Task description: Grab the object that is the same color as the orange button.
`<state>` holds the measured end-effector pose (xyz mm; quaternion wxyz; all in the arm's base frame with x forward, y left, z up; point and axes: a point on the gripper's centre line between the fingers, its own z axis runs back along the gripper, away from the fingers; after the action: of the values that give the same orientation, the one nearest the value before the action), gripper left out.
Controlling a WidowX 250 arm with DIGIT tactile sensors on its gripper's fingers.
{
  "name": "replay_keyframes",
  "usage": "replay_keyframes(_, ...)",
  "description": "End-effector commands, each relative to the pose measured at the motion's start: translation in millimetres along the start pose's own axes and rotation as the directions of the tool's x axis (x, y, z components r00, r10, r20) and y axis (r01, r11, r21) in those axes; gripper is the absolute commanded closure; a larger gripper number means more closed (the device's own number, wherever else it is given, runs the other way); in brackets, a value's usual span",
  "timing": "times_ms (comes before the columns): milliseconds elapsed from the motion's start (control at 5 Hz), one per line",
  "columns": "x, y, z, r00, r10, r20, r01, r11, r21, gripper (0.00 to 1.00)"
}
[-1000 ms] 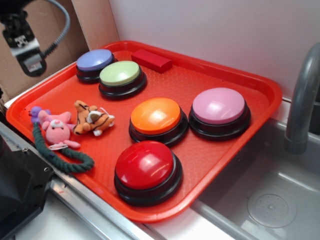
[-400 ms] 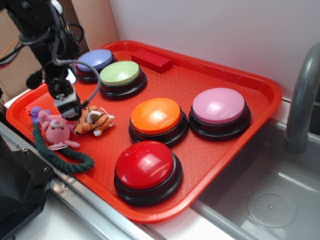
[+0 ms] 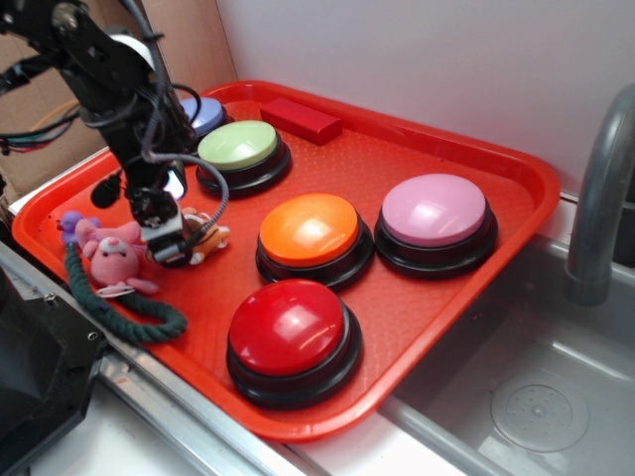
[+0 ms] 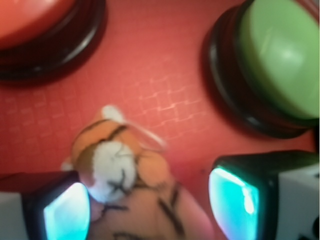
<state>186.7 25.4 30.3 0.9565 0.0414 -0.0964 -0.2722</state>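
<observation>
The small orange plush tiger [image 3: 209, 236] with black stripes lies on the red tray [image 3: 417, 159], left of the orange button [image 3: 310, 230]. My gripper [image 3: 171, 241] has come down over the tiger and hides most of it in the exterior view. In the wrist view the tiger [image 4: 127, 180] lies between my two fingers, and its white face is close against the left pad [image 4: 65, 212]. A gap of tray shows between its body and the right pad [image 4: 232, 197]. The gripper [image 4: 150, 205] is open.
A pink plush pig [image 3: 111, 260] on a green rope [image 3: 129, 312] lies just left of the gripper. Green [image 3: 238, 146], blue [image 3: 203, 111], pink [image 3: 435, 210] and red [image 3: 288, 327] buttons and a red block [image 3: 301, 119] share the tray. A sink [image 3: 536, 397] with a tap lies to the right.
The arm swung in from the upper left and came down onto the tiger. The gripper now straddles it. The tiger has not visibly shifted.
</observation>
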Motion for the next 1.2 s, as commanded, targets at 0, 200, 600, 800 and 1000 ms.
replay_keyframes(0,3,1,-13,0.999,0.011,-0.032,-0.011,1.0,-0.012,0.0)
replay_keyframes(200,4,1,-15,0.998,0.018,-0.061,-0.018,1.0,-0.003,1.0)
replay_keyframes(600,3,5,0,0.989,0.122,-0.089,-0.122,0.993,0.005,1.0)
replay_keyframes(800,7,12,31,0.94,0.309,-0.146,-0.305,0.951,0.047,1.0)
replay_keyframes(1000,11,20,62,0.878,0.45,-0.162,-0.442,0.893,0.085,1.0)
